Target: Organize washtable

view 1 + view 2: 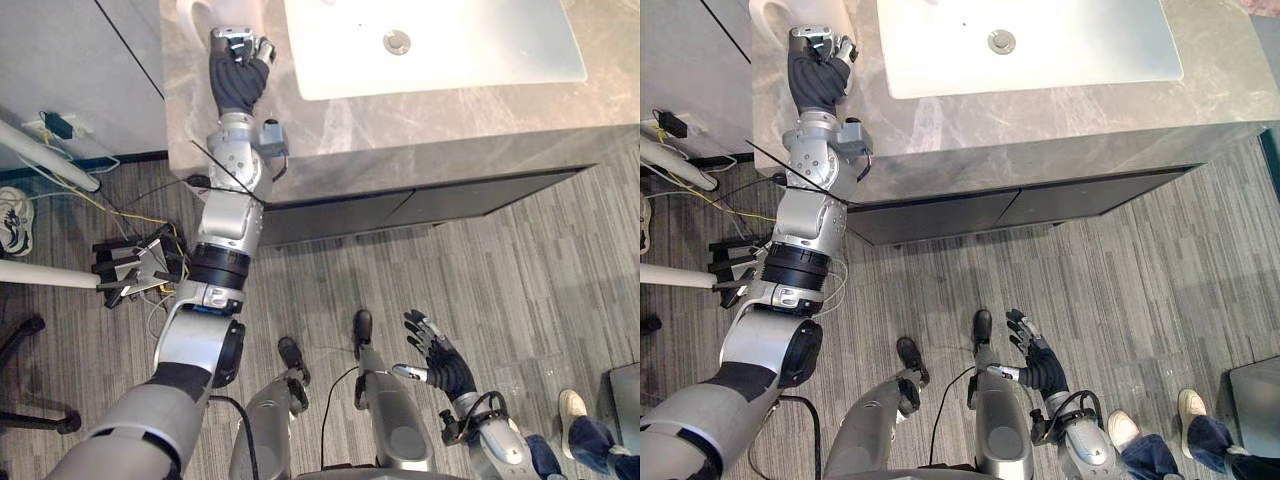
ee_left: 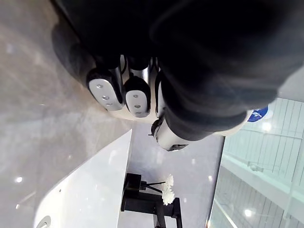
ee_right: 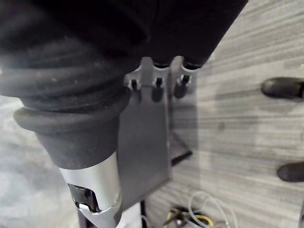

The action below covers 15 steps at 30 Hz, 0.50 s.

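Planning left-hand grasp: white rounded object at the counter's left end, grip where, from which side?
Probably its curved side wall: the white rounded object sits at the left end of the counter, just past the left hand, so come from the robot's side, the sink being on its right. Its top is out of frame.

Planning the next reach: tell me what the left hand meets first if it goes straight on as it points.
Probably the white rounded object just past the left hand on the countertop; depth is unclear.
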### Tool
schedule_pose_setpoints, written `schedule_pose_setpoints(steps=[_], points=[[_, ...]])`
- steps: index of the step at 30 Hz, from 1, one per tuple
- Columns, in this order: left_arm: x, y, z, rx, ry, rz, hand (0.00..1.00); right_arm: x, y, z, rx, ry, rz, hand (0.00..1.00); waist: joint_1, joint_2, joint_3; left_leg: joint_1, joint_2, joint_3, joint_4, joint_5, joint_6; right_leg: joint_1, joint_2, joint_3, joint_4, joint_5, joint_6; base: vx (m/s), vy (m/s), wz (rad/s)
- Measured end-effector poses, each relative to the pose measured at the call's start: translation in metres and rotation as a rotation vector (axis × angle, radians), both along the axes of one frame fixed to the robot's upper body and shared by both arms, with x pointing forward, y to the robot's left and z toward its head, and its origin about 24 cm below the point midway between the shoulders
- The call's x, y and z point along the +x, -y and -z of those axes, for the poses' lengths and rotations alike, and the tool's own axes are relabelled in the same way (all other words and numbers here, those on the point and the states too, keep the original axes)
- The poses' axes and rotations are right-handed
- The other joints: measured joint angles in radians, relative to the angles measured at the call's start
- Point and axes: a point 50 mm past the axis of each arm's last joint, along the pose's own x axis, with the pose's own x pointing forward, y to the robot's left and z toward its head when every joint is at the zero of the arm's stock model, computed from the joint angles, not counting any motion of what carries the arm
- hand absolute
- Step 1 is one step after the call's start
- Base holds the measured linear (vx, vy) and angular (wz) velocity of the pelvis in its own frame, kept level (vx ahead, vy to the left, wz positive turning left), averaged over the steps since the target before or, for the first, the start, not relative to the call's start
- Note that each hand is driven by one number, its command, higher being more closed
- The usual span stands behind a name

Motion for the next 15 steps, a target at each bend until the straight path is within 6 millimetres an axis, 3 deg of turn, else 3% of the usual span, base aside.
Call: schedule_pose_setpoints(steps=[3,8,15], points=[[-0.006,-0.004,0.005,0.017,0.009,0.000,1.00,0.000,0.000,0.000,0.001,0.001,0.001,0.00,-0.001,0.000,0.000,0.006,0.001,-0.003,0.005,0.003,-0.004,0.000,0.000,-0.003,0.012,0.017,0.002,0.04,0.019,-0.05],[-0.023,-0.005,0.019,0.115,0.049,0.024,1.00,0.001,-0.003,0.000,0.022,0.004,0.013,0.00,0.000,0.003,-0.003,0.021,0.003,-0.013,0.008,0.010,0.010,0.015,0.002,-0.008,0.012,0.042,0.061,0.10,0.013,-0.01],[-0.024,-0.003,0.047,0.136,-0.030,0.076,1.00,0.002,-0.002,-0.001,0.034,0.012,0.035,0.00,0.000,0.015,-0.042,0.061,-0.004,-0.056,-0.006,0.008,0.013,0.074,0.010,-0.034,-0.008,0.036,0.067,0.07,0.015,0.09]])
